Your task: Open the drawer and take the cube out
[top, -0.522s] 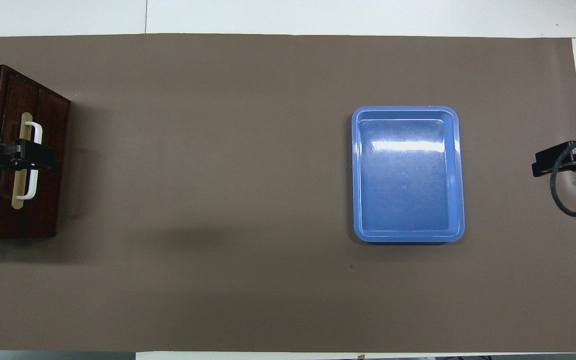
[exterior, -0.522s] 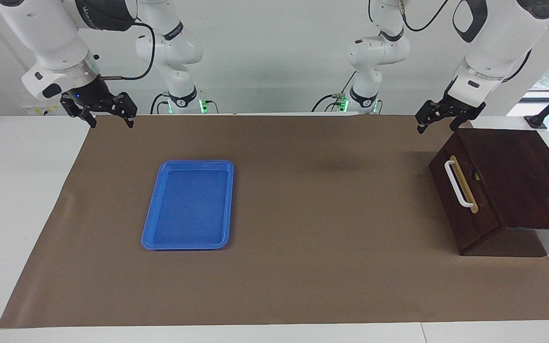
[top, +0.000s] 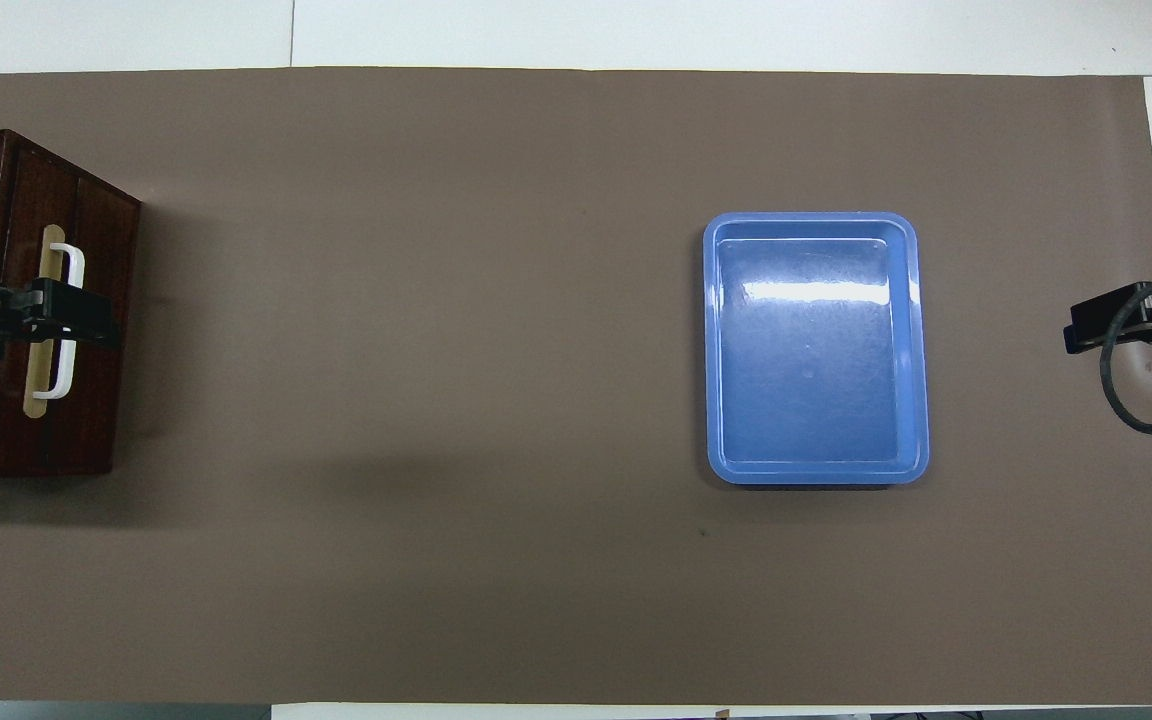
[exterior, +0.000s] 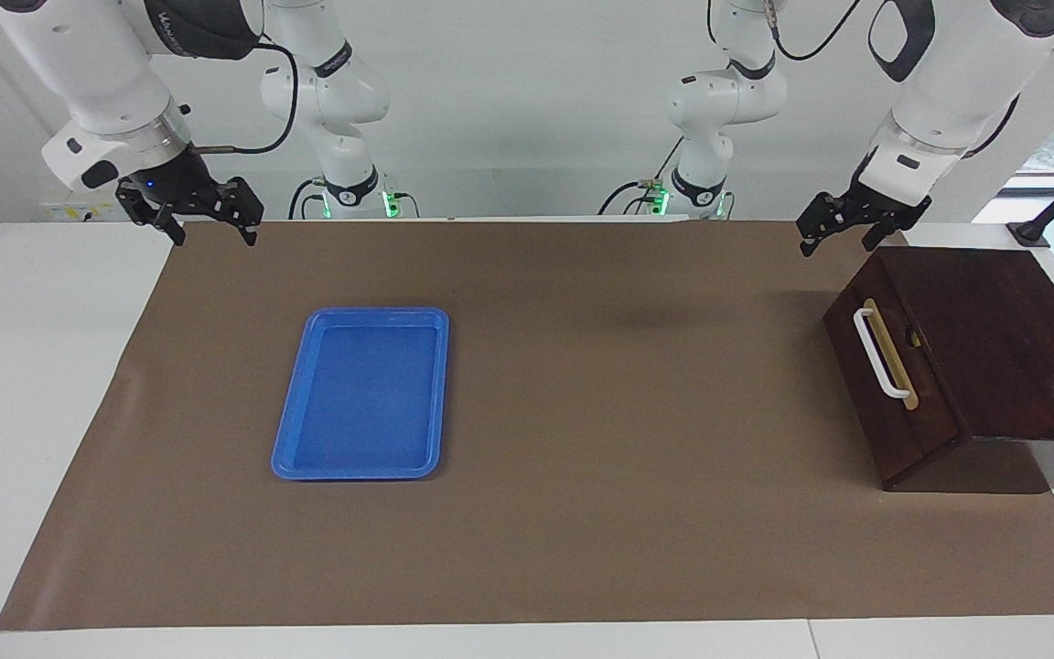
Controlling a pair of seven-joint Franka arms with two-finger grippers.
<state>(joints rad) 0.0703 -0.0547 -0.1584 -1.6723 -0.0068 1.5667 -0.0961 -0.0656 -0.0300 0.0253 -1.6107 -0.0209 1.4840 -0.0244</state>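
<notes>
Facing view: the left hand (exterior: 843,236) hangs in the air, fingers apart, above the desk by the shut drawer (exterior: 893,375); its handle (exterior: 880,355) lies lower. The right hand (exterior: 211,224) waits, fingers apart. Overhead view: the left hand (top: 86,325) crosses the handle (top: 67,322), whose length runs away from the robots; cube unseen

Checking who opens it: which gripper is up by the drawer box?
The left gripper, in the air above the middle of the drawer front, not touching the white handle of the shut drawer. The right gripper waits past the blue tray.
</notes>
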